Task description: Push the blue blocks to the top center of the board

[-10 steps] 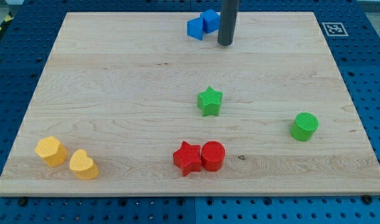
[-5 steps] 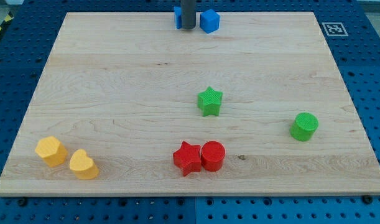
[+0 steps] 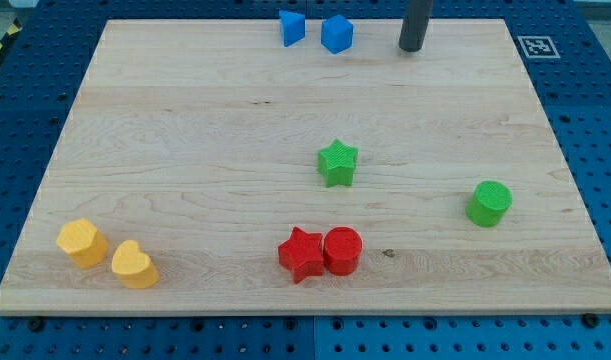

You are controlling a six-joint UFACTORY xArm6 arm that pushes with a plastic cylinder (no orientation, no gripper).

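Blue blocks [image 3: 292, 28] [image 3: 336, 34] apart at board's [image 3: 185, 150] top centre, my tip [image 3: 412, 47] to view's right

No legible txt or nos.

1. A green star [image 3: 337, 162] lies a little right of the middle of the wooden table [image 3: 185, 150], apart from everything else.
2. A green cylinder [image 3: 489, 203] stands upright near the right edge, well right of the star and slightly nearer.
3. A red star [image 3: 302, 254] and a red cylinder [image 3: 343, 250] touch side by side at the near centre, star on the left.
4. A yellow hexagonal block [image 3: 82, 242] and a yellow heart-like block [image 3: 134, 265] sit just beside each other in the near left corner.
5. A printed marker tag [image 3: 536, 46] lies at the far right corner.
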